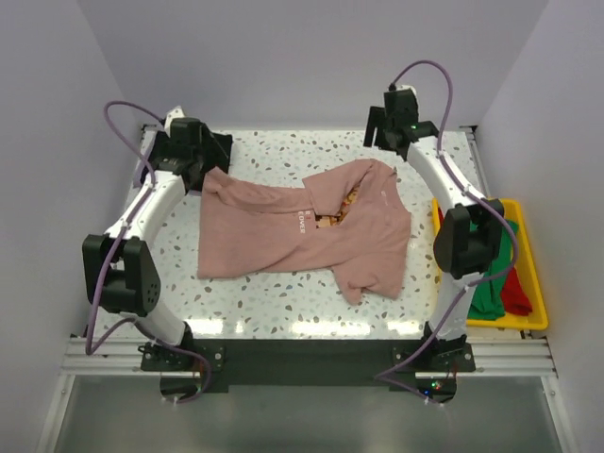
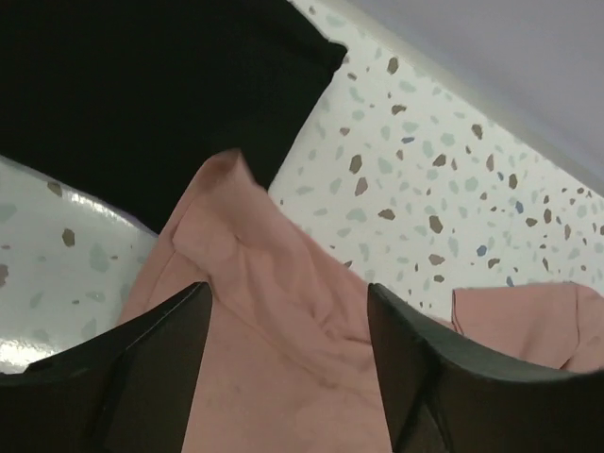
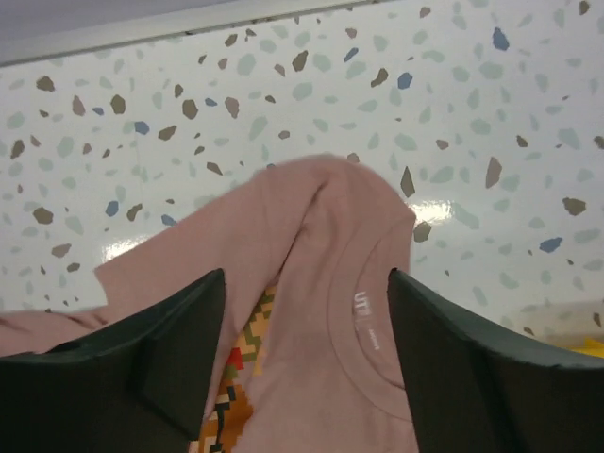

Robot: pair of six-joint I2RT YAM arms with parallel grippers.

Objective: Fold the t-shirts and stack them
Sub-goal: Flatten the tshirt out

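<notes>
Under the wide-open left gripper [image 2: 288,294] and wide-open right gripper [image 3: 305,279], the far corners of the dusty-pink t-shirt [image 1: 283,241], unheld.

Top external camera high behind the near edge, looked down over the table [image 1: 283,156], left wrist camera close over the far-left corner of the pink t-shirt [image 2: 283,330], right wrist camera close over its far-right end, both faced the far edge, all three shared that shirt.
</notes>
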